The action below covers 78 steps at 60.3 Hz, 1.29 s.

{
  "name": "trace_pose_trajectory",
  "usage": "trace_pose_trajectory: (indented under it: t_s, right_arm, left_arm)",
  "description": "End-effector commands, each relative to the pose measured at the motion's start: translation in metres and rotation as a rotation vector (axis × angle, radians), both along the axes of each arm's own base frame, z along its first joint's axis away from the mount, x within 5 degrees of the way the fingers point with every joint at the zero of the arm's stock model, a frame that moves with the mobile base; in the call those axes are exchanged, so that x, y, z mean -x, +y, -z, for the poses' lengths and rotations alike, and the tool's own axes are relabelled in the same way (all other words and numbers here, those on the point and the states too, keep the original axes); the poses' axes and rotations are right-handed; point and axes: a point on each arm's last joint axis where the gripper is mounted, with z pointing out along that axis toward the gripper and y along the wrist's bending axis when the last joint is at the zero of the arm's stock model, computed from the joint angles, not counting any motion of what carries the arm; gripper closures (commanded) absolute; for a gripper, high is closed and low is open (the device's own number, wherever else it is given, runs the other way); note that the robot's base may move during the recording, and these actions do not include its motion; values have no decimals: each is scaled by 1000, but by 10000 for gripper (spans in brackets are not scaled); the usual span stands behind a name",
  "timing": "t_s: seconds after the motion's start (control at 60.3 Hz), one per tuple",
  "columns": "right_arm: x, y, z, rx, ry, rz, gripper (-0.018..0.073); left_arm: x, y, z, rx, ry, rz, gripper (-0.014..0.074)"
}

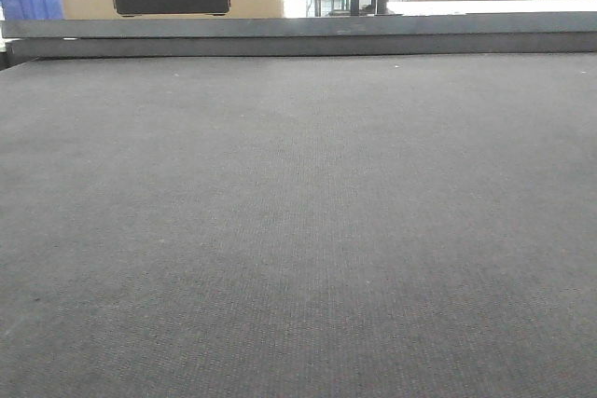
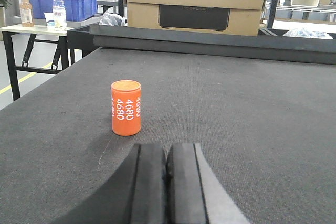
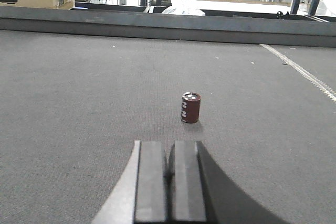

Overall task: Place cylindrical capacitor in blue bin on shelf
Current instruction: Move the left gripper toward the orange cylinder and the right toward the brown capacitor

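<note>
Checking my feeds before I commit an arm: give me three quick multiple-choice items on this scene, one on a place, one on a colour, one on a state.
1. In the right wrist view, where is the dark brown capacitor relative to the right claw?
A. Gripped in it.
B. Ahead of it, upright on the mat, apart from it.
C. Lying on its side against it.

2. What colour is the cylinder marked 4680?
A. Blue.
B. Green.
C. Orange.

3. How is the left claw?
A. Shut, holding nothing.
B. Wide open.
C. Shut on the cylinder.

Answers:
1 B: bare mat shows between the capacitor and the claw.
2 C: its body is orange with white digits.
3 A: the jaws are together and the cylinder stands ahead, untouched.
</note>
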Motion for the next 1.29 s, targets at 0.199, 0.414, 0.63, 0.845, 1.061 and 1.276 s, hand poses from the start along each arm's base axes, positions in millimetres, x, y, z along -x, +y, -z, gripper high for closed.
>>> trace_pose_trajectory:
  t_s: [0.199, 0.414, 0.63, 0.845, 1.061, 1.276]
  right_arm:
    - [0, 0, -1, -1, -18, 5, 721]
    - [0, 0, -1, -1, -18, 5, 721]
    - [0, -1, -4, 0, -50, 8, 721]
    - [1, -2, -14, 3, -159, 20, 721]
    - [5, -3, -39, -63, -281, 26, 721]
    - [32, 1, -115, -55, -367, -10, 661]
  left_arm:
    - [1, 0, -2, 6, -22, 1, 707]
    - [1, 0, -5, 7, -50, 2, 707]
    - [2, 0, -15, 10, -159, 6, 707]
    - [3, -1, -21, 20, -226, 9, 707]
    - [8, 0, -43, 22, -300, 10, 707]
    - [18, 1, -106, -5, -239, -4, 707]
